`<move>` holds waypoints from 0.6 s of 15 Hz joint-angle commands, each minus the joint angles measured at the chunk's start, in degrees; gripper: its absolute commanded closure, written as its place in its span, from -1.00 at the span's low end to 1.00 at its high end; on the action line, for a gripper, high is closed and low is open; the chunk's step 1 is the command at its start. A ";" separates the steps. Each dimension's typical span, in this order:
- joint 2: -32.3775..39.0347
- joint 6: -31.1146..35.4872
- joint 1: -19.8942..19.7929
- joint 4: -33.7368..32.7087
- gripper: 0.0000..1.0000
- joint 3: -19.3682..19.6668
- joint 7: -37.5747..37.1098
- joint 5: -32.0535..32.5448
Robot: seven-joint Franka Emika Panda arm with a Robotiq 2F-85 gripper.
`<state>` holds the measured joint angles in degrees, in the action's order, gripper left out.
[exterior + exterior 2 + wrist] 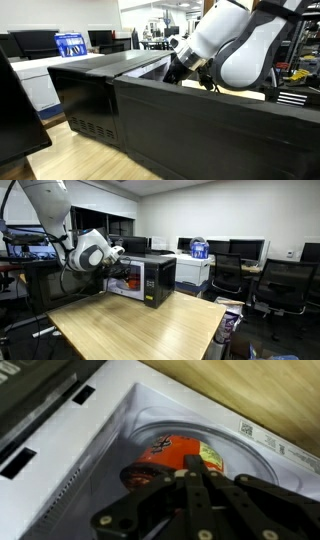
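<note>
One pincer [196,474], pressed together, hangs over the orange cup [178,453] inside the microwave [152,278]; we judge withdrawing calls for a straight pull.

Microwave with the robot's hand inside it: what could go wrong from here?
1. The gripper is shut right at the orange cup. A small push might tip the cup or slide it.
2. The microwave is tight around the gripper, so a move sideways or upward could knock a wall.
3. It is unclear whether the fingers actually pinch the cup. If they do, so thin a grip could slip on the way out.
</note>
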<state>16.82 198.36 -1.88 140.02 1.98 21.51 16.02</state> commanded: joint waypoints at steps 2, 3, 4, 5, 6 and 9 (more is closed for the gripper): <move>-1.00 0.00 -1.79 -2.27 1.00 -4.71 -0.53 1.31; -0.68 0.00 -2.11 -2.79 1.00 -5.62 -0.59 1.50; -0.37 -0.24 -1.88 -3.14 1.00 -5.81 -0.33 1.17; -0.27 -0.32 -2.00 -2.89 1.00 -6.19 -0.08 1.04; -0.22 -0.33 -0.45 -2.39 1.00 -3.91 -1.06 2.14; 0.03 -0.48 -0.13 -1.68 1.00 -2.90 -0.44 2.13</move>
<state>16.82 198.01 -2.61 137.98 -2.41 21.41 16.63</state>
